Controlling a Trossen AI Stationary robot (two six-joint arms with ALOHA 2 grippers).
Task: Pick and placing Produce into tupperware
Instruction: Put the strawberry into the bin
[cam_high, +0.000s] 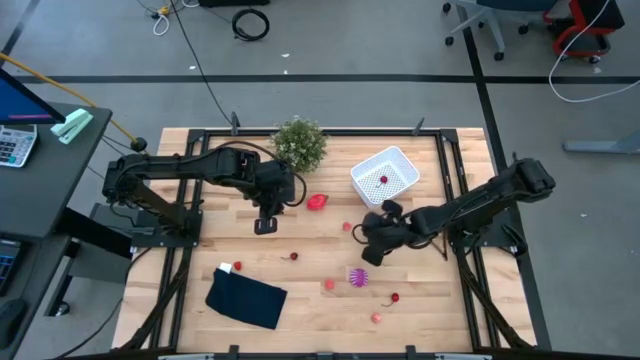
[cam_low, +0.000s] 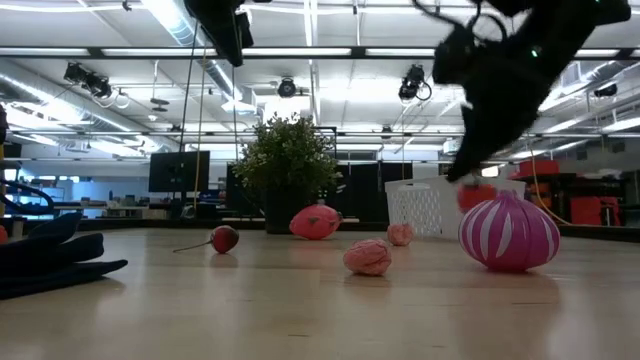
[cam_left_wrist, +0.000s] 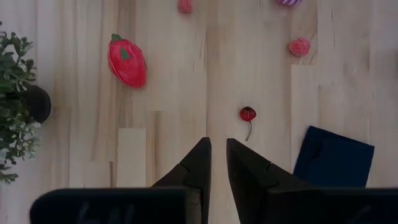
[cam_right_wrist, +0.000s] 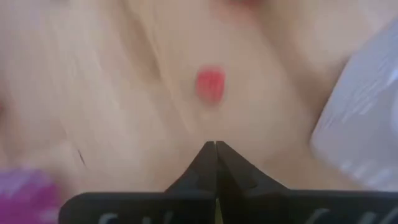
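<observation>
Two matte black jointed arms, each ending in an end effector with two tapered, wedge-shaped black fingers.

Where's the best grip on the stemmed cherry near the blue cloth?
Take the cherry across its round red body, coming straight down from above. Its thin stem trails flat on the table to one side, so set the end effector fingers across the stem's line.

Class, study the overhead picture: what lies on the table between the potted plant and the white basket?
Nothing: in the high view, bare wood separates the potted plant from the white basket. The large red fruit sits nearer the camera, off that line.
</observation>
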